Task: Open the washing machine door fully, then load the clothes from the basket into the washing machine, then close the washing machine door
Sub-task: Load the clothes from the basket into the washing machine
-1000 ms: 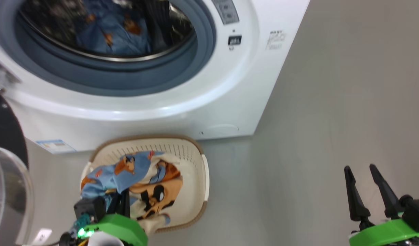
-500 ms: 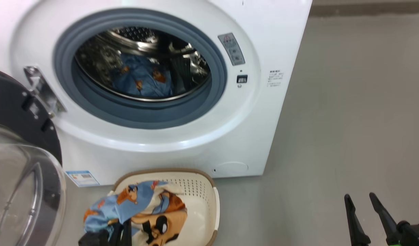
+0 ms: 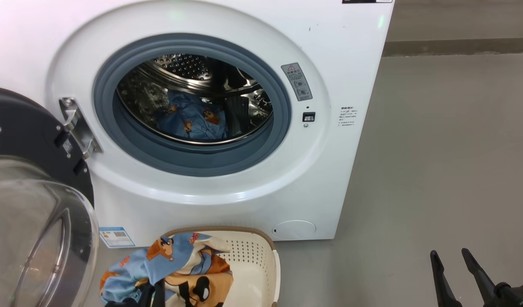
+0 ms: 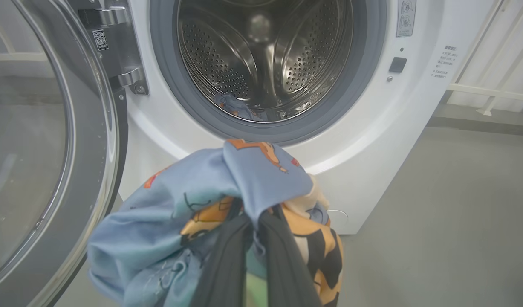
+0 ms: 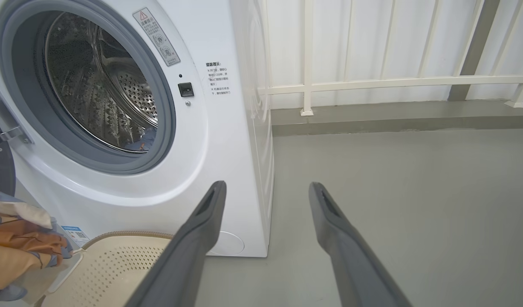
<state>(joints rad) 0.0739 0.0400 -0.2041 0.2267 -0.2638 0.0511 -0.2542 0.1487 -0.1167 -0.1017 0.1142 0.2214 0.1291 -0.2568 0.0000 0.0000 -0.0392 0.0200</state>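
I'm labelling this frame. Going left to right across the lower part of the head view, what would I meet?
washing machine door → clothes → round cover low on the washing machine → right tool

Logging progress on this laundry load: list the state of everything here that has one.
washing machine door: swung open to the left.
washing machine: mouth uncovered, one bear-print garment lying inside.
clothes: bunched, gripped over the basket.
basket: upright, right part bare.
left gripper: shut on the clothes.
right gripper: open, empty.
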